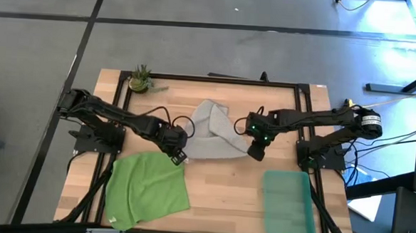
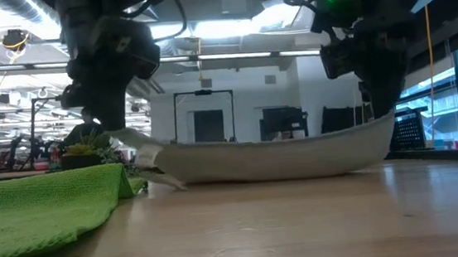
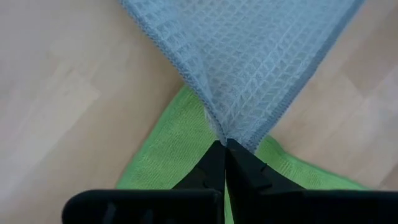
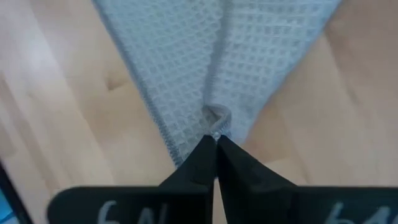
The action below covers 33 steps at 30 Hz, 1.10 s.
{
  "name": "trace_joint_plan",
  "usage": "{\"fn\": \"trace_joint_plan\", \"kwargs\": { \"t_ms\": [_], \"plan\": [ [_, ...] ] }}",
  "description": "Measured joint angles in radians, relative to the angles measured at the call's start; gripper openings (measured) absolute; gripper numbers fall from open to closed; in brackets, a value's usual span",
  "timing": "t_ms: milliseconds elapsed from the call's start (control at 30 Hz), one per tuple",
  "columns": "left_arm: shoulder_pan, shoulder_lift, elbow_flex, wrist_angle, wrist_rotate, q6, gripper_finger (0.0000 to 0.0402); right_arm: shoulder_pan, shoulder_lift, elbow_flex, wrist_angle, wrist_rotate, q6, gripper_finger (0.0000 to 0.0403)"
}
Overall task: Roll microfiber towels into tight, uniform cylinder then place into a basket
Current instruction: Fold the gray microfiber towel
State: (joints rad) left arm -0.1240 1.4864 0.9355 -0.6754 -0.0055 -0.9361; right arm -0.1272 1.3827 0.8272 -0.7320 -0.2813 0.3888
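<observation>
Grey microfiber towel (image 1: pixel 210 134) hangs stretched between the two arms in the middle of the wooden surface (image 1: pixel 218 195), its near edge lifted and the rest sagging onto the wood, as the low view shows; the left gripper (image 3: pixel 224 146) has its jaws clenched on one corner of it, and the right gripper (image 4: pixel 214 142) has its jaws clenched on the opposite corner, each holding only a narrow pinch of fabric at the very tips; the likeliest failure, judged from that thin hold, is a corner slipping free if the arms pull apart too hard or unevenly, which would drop the cloth in a crumple and spoil any tight, even roll; a second risk lies just beside the grey towel on the left arm's side, where the green microfiber towel (image 1: pixel 147 188) spreads flat with one corner directly under the left jaws, so a low sweep could drag or snag it together with the grey one; the grey towel also appears folded over itself on its far side, and rolling it without flattening would probably give a lumpy cylinder; the basket (image 1: pixel 287 203) stands well apart from the grey towel, on the right arm's side near the surface's front edge, with nothing seen in it; a small potted plant (image 1: pixel 140 79) sits beyond the grey towel near the far corner, out of the way.
</observation>
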Motion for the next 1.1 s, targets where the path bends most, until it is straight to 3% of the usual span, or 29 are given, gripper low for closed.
{"fn": "trace_joint_plan", "kwargs": {
  "t_ms": [367, 567, 867, 1100],
  "plan": [
    [-0.004, 0.0, -0.024, 0.035, 0.0, -0.005, 0.0, -0.006, 0.0, 0.026, -0.018, -0.007, -0.008, 0.0122],
    [-0.004, 0.0, -0.024, 0.035, 0.0, 0.0, 0.0, -0.045, 0.0, 0.117, -0.009, 0.012, -0.037, 0.0135],
    [-0.004, 0.0, -0.024, 0.035, -0.004, 0.001, 0.0, 0.006, 0.079, 0.102, 0.467, 0.126, -0.371, 0.0135],
    [-0.004, 0.0, -0.024, 0.042, -0.004, 0.003, 0.0, 0.015, 0.247, 0.1, 0.648, 0.17, -0.582, 0.0135]
  ]
}}
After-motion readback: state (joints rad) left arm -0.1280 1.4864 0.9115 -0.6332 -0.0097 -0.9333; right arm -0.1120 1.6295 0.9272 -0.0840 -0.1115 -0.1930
